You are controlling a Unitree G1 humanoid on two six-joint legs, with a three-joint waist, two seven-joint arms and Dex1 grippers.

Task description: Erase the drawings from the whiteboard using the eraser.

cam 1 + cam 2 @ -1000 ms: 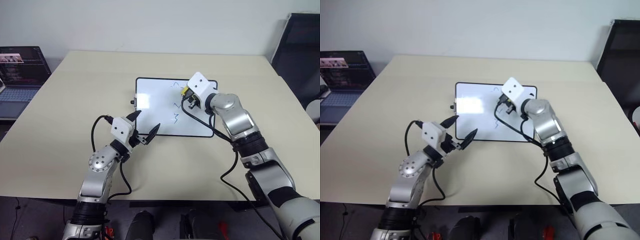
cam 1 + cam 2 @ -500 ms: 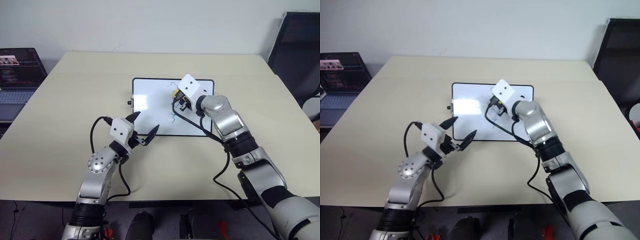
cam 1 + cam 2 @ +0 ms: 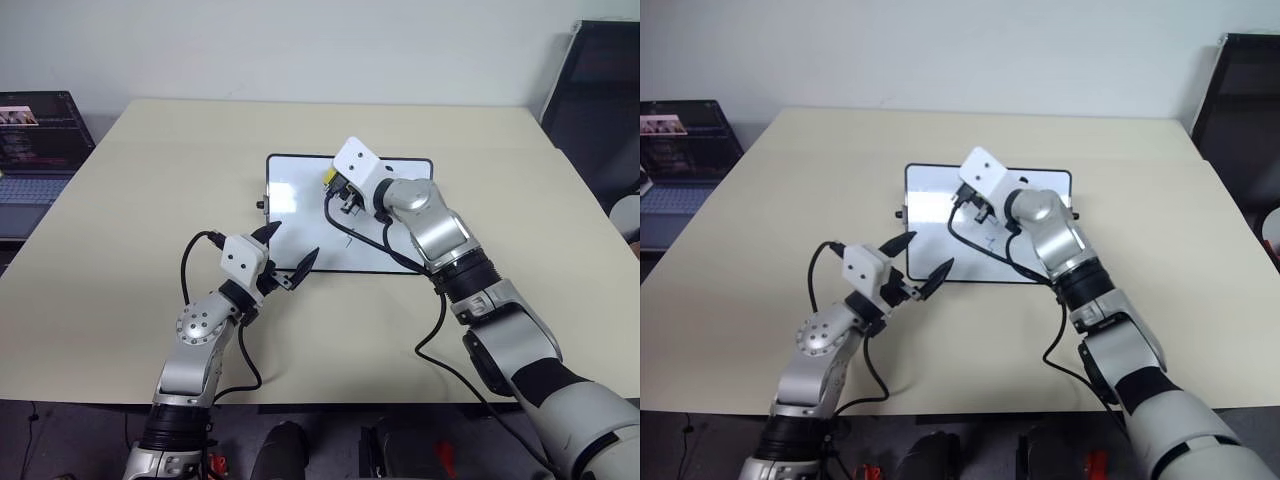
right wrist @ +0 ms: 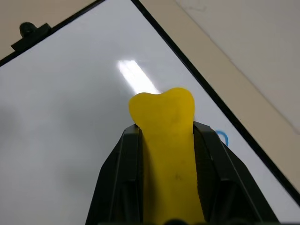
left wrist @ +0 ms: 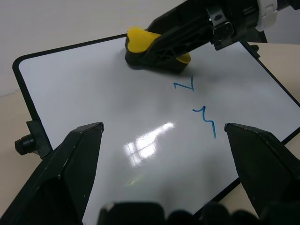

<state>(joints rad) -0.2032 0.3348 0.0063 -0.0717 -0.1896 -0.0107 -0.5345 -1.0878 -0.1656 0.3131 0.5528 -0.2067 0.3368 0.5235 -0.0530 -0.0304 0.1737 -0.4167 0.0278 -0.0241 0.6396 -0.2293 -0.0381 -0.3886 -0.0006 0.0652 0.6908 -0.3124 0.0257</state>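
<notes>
The whiteboard (image 3: pixel 295 215) lies flat in the middle of the table. My right gripper (image 3: pixel 335 185) is shut on the yellow eraser (image 5: pixel 140 43), whose black base seems to rest on the board near its far edge. Two blue drawings (image 5: pixel 183 86) show on the white surface just on the near side of the eraser, a small angular mark and a squiggle (image 5: pixel 205 120). A trace of blue (image 4: pixel 221 138) peeks out beside one finger. My left gripper (image 3: pixel 294 243) hovers open over the board's near left corner, holding nothing.
A laptop (image 3: pixel 35 140) stands beyond the table's left edge. A dark chair-like object (image 3: pixel 600 110) stands at the right. The beige table (image 3: pixel 150 180) has wide free room around the board. Black knobs (image 5: pixel 26 143) stick out from the board's short side.
My right gripper has carried the eraser leftward along the far part of the board, past the top of the column of drawings. The left arm has stayed still.
</notes>
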